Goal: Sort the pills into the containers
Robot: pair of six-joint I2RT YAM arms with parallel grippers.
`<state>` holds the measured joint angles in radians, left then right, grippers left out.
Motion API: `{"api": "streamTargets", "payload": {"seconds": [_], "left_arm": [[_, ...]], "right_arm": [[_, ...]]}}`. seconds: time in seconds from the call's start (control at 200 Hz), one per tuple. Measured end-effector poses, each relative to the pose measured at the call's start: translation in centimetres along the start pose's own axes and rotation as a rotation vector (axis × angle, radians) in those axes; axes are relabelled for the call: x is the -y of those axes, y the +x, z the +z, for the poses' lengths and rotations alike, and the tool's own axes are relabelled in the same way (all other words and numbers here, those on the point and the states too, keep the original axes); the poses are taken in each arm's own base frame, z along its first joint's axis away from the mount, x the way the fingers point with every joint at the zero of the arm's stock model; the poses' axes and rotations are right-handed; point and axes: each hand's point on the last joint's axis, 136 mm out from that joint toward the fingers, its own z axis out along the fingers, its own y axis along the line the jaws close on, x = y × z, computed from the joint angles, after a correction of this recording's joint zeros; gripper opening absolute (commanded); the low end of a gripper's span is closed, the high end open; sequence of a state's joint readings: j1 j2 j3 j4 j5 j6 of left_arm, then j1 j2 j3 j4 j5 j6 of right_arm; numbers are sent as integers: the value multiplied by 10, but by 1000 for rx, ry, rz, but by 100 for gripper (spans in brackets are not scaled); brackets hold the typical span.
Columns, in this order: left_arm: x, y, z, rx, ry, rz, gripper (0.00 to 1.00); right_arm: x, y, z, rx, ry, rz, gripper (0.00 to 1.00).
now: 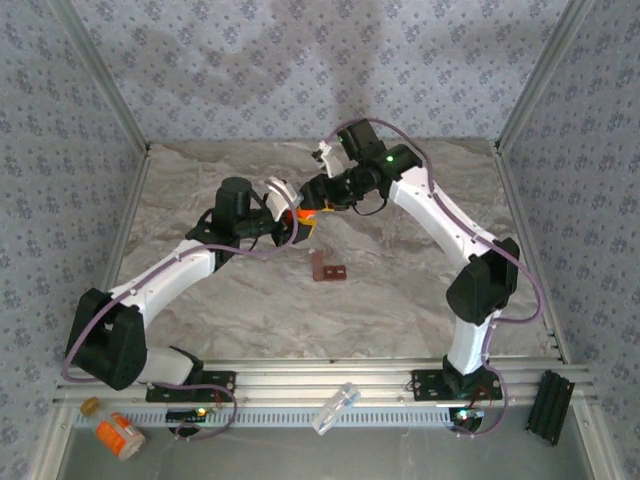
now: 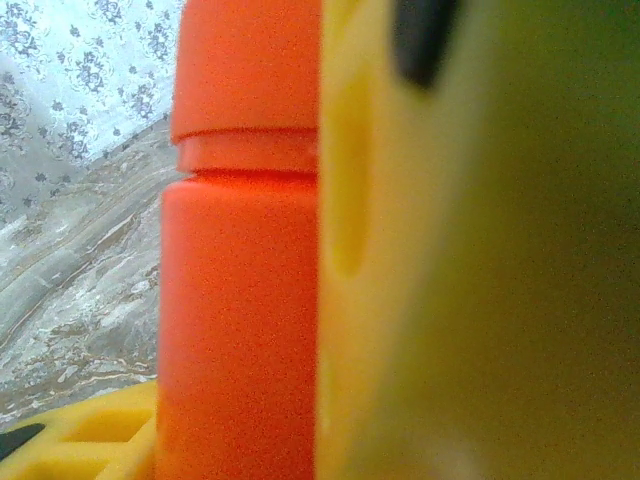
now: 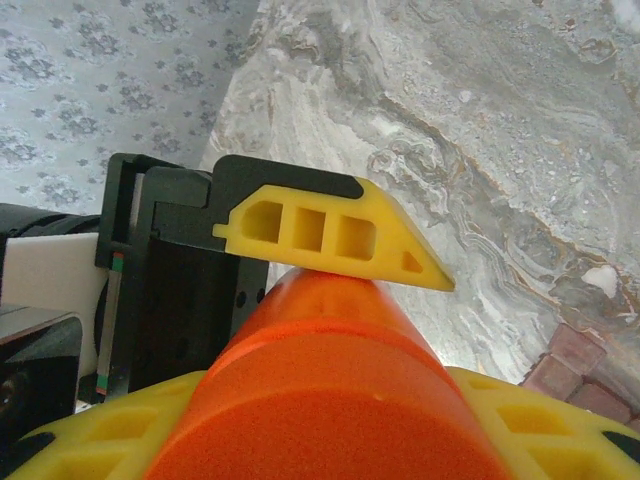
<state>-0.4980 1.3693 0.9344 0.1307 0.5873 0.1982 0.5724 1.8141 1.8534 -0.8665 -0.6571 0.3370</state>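
The table [image 1: 400,300] has a marbled grey top, and the pill box [image 1: 328,268] lies flat near its middle.

The left arm [image 1: 170,275] rises from its base, well to the near left of the pill box, and reaches forward and inward. Its wrist ends just beyond the pill box on the far left side. The right arm [image 1: 450,215] climbs from its base at the near right of the pill box. It bends at the elbow and sweeps back in, so that its wrist comes to the far side of the pill box and faces the left one.

The left gripper [image 1: 293,222] and right gripper [image 1: 322,200] meet there on one orange bottle [image 1: 305,214], held above the table just past the pill box.

In the left wrist view the bottle stands upright between the yellow fingers. One finger [image 2: 400,300] is pressed along its side and the other [image 2: 90,430] sits against its opposite side, so this gripper is clamped on it. In the right wrist view the bottle's flat end sits wedged between the right gripper's own fingers [image 3: 540,420], which are closed on it. One left finger [image 3: 330,240] lies across the top.

A tan-capped bottle [image 1: 120,436] lies on its side, well apart from the pill box to the near left. A clear tube [image 1: 335,408] lies on the rail nearer than the pill box.

The pill box is dark red-brown, and its compartments are too small for their contents to be seen.
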Motion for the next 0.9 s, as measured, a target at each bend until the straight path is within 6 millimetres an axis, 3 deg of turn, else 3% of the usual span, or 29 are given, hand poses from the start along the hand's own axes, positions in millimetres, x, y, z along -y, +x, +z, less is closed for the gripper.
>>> {"api": "streamTargets", "payload": {"seconds": [0.24, 0.41, 0.705, 0.829, 0.899], "left_arm": [[14, -7, 5, 15, 35, 20, 0], [12, -9, 5, 16, 28, 13, 0], [11, -8, 4, 10, 21, -17, 0], [10, -8, 4, 11, 21, -33, 0], [10, -8, 4, 11, 20, -38, 0]], "right_arm": [[5, 9, -17, 46, -68, 85, 46], [6, 7, -16, 65, -89, 97, 37], [9, 5, -14, 96, -145, 138, 34], [10, 4, -13, 106, -158, 149, 35], [10, 3, -14, 114, -163, 150, 43]]}}
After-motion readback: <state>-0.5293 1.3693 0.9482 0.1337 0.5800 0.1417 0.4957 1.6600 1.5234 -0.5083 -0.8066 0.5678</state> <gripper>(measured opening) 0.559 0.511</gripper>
